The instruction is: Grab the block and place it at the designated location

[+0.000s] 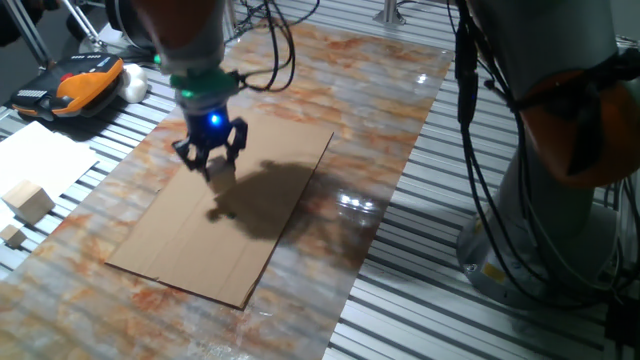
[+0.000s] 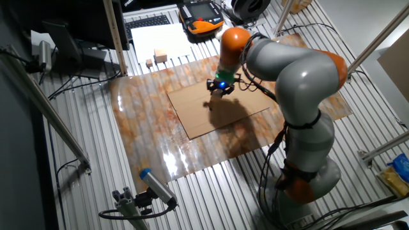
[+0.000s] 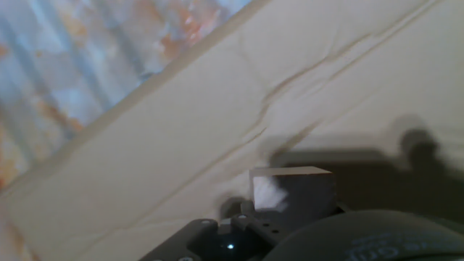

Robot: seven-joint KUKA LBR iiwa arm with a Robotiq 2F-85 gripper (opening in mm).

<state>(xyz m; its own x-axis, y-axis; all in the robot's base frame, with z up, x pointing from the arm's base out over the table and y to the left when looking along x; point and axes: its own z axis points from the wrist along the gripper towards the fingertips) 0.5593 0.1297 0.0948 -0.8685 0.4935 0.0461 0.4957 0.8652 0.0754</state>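
Closest to our hand camera sits the block (image 3: 292,190), held at the tips of our gripper (image 1: 211,160), whose jaws pinch it from both sides above the cardboard (image 1: 230,210). We hang over the sheet's upper left part as one fixed view shows it, with our shadow falling across the sheet's middle to our right. Our arm (image 2: 281,70) reaches in from the base beside the table, bends at the elbow and drops the wrist almost straight down, a blue light glowing just above the fingers. We cannot make out the dot on the sheet in any view. In the hand view, the sheet's edge runs diagonally at upper left, with marbled tabletop (image 1: 380,120) beyond it, so we are near that border but inside it. Open cardboard stretches toward the near corner and to the right. Off the marbled top to the left, well apart from us, lie a larger cube (image 1: 28,200) and a tiny block (image 1: 11,235), beside white paper (image 1: 40,155). A pendant (image 1: 75,85) lies farther back.
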